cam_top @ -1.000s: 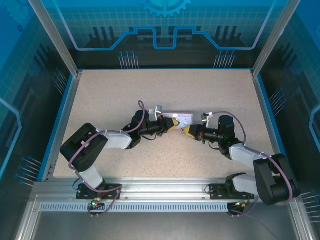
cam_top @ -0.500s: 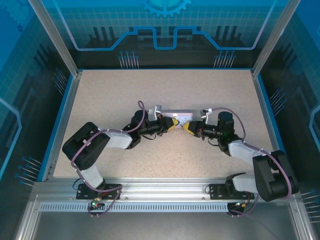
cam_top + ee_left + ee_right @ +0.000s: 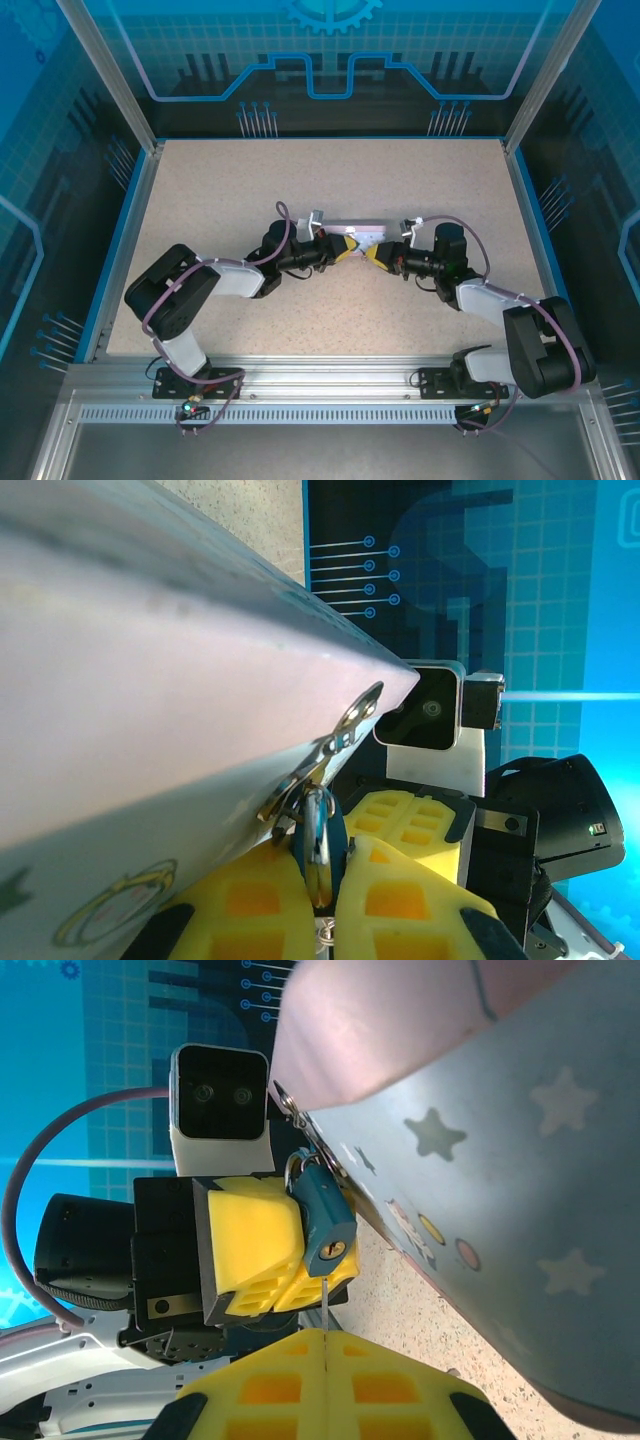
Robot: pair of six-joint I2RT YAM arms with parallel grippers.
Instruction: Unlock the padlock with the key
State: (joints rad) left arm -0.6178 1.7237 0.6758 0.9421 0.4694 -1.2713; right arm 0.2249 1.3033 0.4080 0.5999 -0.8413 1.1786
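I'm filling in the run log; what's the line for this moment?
left hand: shut on padlock at tin hasp | right hand: shut on key | key tip just short of keyhole

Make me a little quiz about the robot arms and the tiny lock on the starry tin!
1. True or false: the left tool is clamped on the padlock.
2. What does the padlock hang from? A: the latch of the pale blue tin. B: a hook on the back wall. C: a piece of string.
3. Fill the gap: the key sticks out of the shut right tool and aims toward the padlock's brass ____.
Key: 1 true; 2 A; 3 keyhole.
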